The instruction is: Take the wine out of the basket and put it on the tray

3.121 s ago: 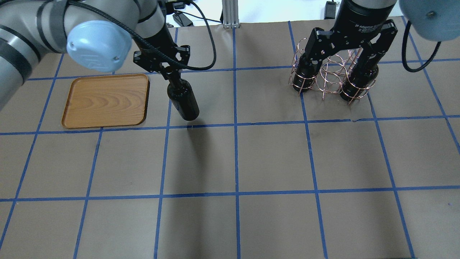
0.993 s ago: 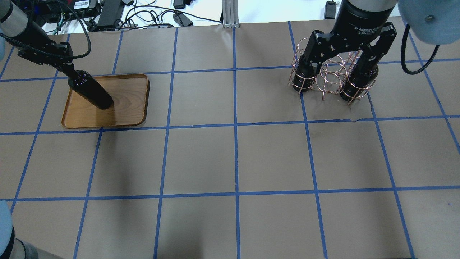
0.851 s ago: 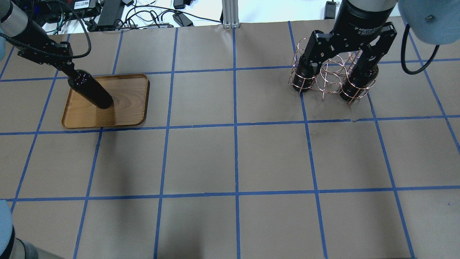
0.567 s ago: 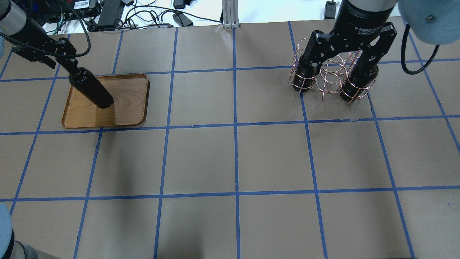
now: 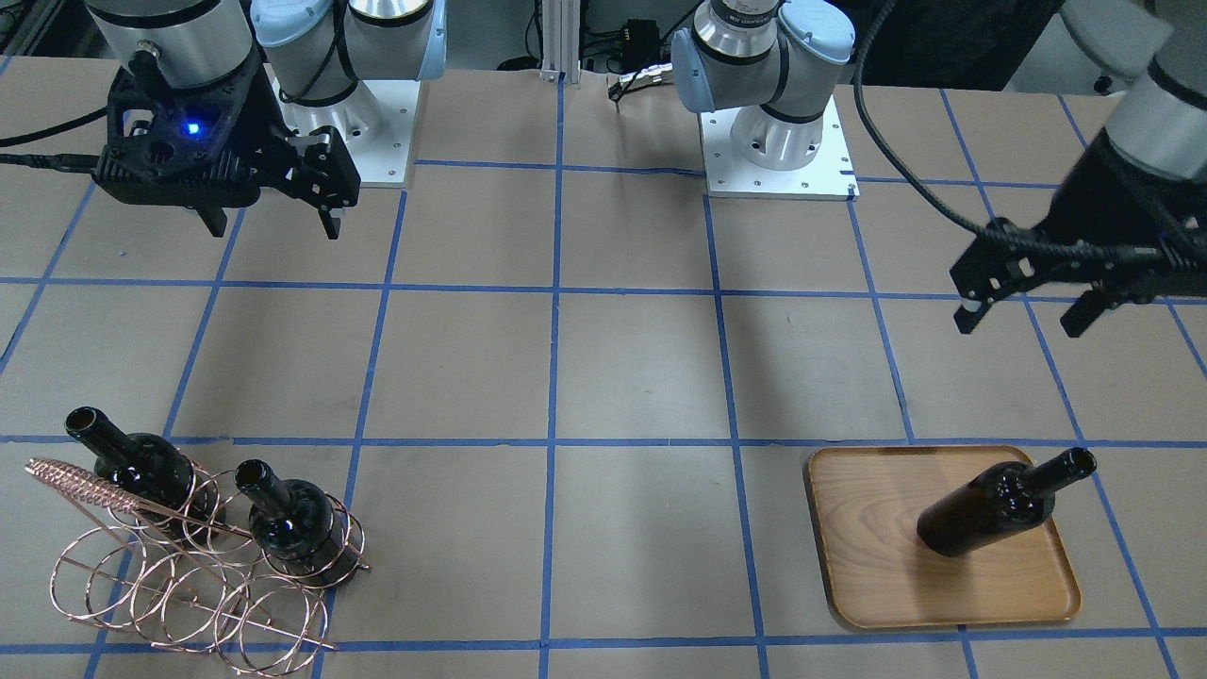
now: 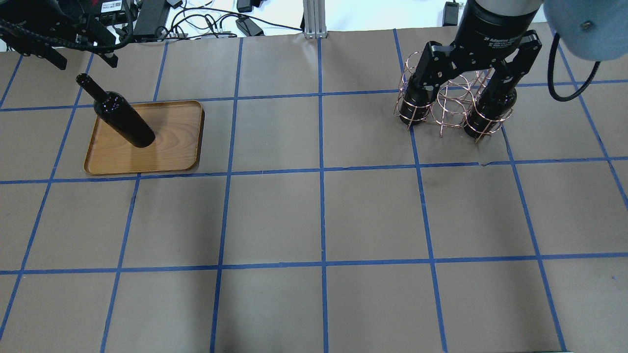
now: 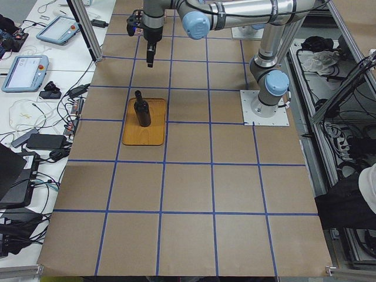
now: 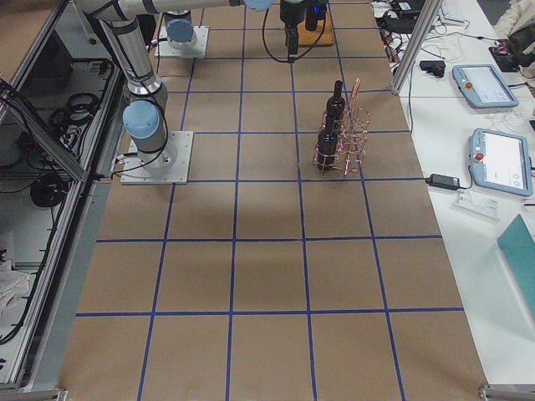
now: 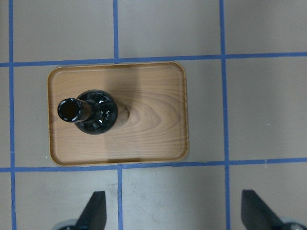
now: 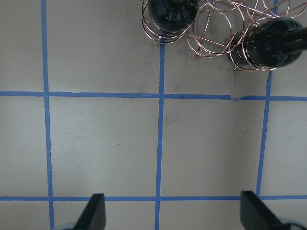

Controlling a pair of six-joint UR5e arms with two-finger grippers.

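One wine bottle (image 5: pixel 1000 502) stands upright on the wooden tray (image 5: pixel 877 566), free of any gripper. It also shows in the overhead view (image 6: pixel 122 117) and the left wrist view (image 9: pixel 93 112). My left gripper (image 5: pixel 1023 316) is open and empty, raised above and behind the tray (image 6: pixel 171 147). The copper wire basket (image 5: pixel 179 575) holds two more wine bottles (image 5: pixel 132 462) (image 5: pixel 292 523) upright. My right gripper (image 5: pixel 272 222) is open and empty, high above the table on the robot's side of the basket (image 6: pixel 454 105).
Brown paper with a blue tape grid covers the table (image 6: pixel 319 220). Cables and power bricks (image 6: pixel 147 14) lie past the far edge. The arm bases (image 5: pixel 778 141) stand at the robot's side.
My left gripper carried the bottle onto the tray, then opened, let go of the neck and rose away. The bottle stays standing on the tray. The right arm has not moved.
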